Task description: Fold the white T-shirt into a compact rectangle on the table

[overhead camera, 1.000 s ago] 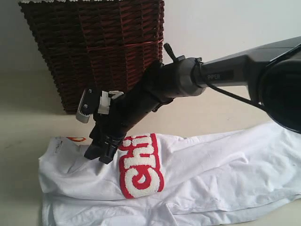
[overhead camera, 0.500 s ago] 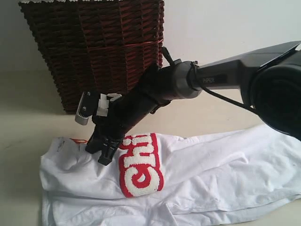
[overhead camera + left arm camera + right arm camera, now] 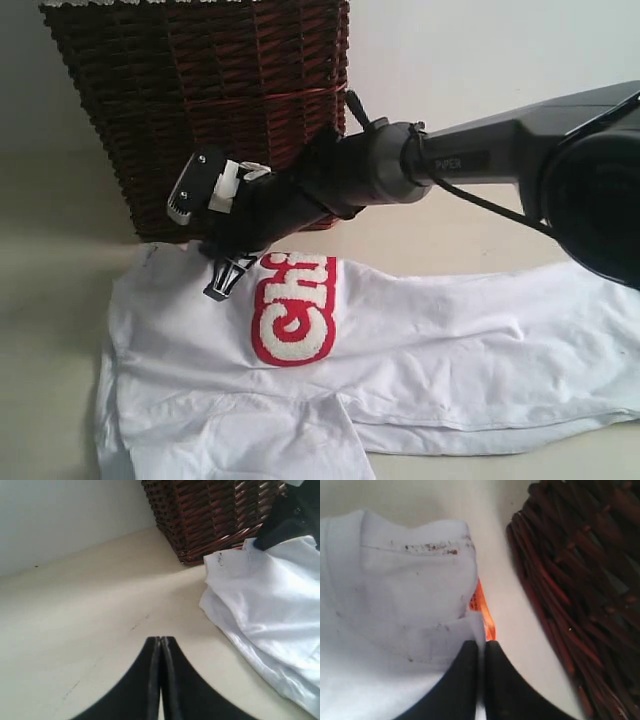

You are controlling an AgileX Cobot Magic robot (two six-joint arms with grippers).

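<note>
Now the right arm [image 3: 480,150] reaches low across the counter [image 3: 50,220], wrist tipped down, and the right fingers [image 3: 221,284] are pinched tight on the collar edge of the white T-shirt [image 3: 430,330] by its orange tag [image 3: 482,612], just in front of the dark woven wicker basket [image 3: 200,100]. Soft, rumpled cotton lies spread along the counter beside that basket, its red band [image 3: 295,310] of fuzzy white letters facing up. Over by the shirt's layered edge the left fingers [image 3: 154,655], smooth black and pressed together on nothing, hang above bare matte cream counter.
</note>
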